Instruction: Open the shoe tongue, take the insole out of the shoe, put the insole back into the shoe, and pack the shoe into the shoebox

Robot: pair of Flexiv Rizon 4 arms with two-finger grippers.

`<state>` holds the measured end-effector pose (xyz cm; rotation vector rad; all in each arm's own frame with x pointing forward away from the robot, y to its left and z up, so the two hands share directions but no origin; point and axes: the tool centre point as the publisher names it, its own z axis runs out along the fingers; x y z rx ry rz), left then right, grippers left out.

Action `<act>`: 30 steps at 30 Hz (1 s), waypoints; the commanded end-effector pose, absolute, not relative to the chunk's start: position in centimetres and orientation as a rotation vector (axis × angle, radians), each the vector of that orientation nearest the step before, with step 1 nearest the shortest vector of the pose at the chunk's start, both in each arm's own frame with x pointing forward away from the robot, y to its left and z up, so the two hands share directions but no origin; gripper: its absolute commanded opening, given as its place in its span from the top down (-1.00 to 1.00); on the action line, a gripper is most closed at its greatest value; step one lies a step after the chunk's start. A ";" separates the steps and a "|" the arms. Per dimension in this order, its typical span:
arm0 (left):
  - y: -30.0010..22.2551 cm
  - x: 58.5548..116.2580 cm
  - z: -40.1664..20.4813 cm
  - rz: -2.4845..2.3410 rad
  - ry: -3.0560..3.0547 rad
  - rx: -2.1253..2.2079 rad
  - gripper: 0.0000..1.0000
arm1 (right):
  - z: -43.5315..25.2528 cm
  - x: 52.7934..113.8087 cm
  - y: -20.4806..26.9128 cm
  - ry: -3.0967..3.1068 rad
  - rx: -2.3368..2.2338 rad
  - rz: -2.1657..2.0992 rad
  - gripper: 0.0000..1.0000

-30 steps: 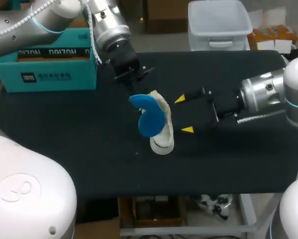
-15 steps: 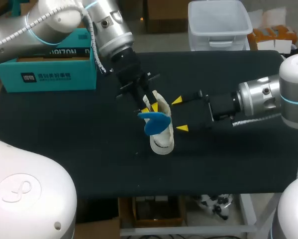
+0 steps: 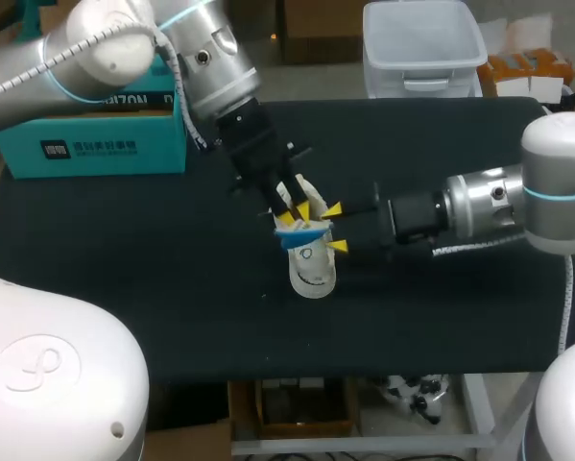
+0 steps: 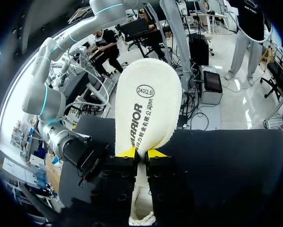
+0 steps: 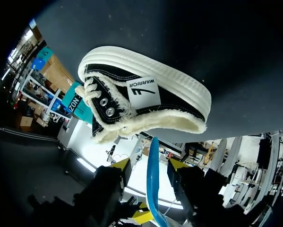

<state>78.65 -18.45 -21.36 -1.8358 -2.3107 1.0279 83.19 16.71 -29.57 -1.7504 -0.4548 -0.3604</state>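
Cream on the upper face of the insole [image 4: 148, 106], with dark print running along it, and in the right wrist view its other face shows bright blue. The shoe [image 5: 146, 101] is black canvas over a white ribbed sole, with creamy fleece round the collar, silver eyelets, white lace and a white patch with a black mark. Black fingers with yellow tips on the left gripper [image 4: 141, 152], same on the right gripper [image 5: 150, 163]. Black table [image 3: 172, 288], teal shoebox [image 3: 105, 134] with dark lettering.

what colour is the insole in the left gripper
The insole is cream on one face, blue on the other; cream shows best in the left wrist view.
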 end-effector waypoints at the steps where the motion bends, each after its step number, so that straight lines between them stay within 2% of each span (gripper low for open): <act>1: -19.0 78.6 -21.8 1.015 -2.317 -1.844 1.00 | -29.5 83.0 17.0 -0.450 -1.743 -0.369 -0.05; 3: -19.2 78.6 -22.0 1.014 -2.308 -1.844 1.00 | -29.4 83.0 17.1 -0.445 -1.743 -0.369 -0.06; 7: -19.4 78.6 -22.2 1.012 -2.305 -1.844 1.00 | -29.4 82.8 17.2 -0.431 -1.742 -0.369 0.08; 9: -19.5 78.7 -22.2 1.011 -2.307 -1.843 1.00 | -29.3 82.7 17.2 -0.428 -1.741 -0.367 0.30; 11: -19.6 78.7 -22.3 1.010 -2.310 -1.842 1.00 | -29.3 82.7 17.2 -0.428 -1.737 -0.365 0.36; 13: -19.6 78.7 -22.3 1.011 -2.311 -1.841 1.00 | -29.2 82.7 17.1 -0.425 -1.738 -0.363 0.62; 15: -19.6 78.7 -22.3 1.012 -2.314 -1.839 1.00 | -29.2 82.7 17.1 -0.425 -1.737 -0.360 1.00; 24: -19.5 79.5 -22.3 1.015 -2.306 -1.788 1.00 | -29.3 82.9 17.1 -0.438 -1.721 -0.357 1.00; 25: -19.5 79.6 -22.3 1.020 -2.299 -1.772 0.58 | -29.3 82.9 17.1 -0.438 -1.720 -0.358 1.00; 26: -19.4 79.8 -22.3 1.017 -2.287 -1.761 -0.07 | -29.3 82.8 17.0 -0.439 -1.719 -0.359 1.00; 27: -19.2 80.0 -22.3 1.022 -2.285 -1.746 -0.94 | -29.3 82.8 16.9 -0.442 -1.719 -0.365 1.00; 28: -18.8 80.3 -22.2 1.021 -2.266 -1.727 -1.00 | -29.3 82.8 16.8 -0.443 -1.719 -0.367 1.00; 30: -18.3 81.0 -22.0 1.022 -2.248 -1.691 -1.00 | -29.2 82.7 16.6 -0.449 -1.718 -0.374 1.00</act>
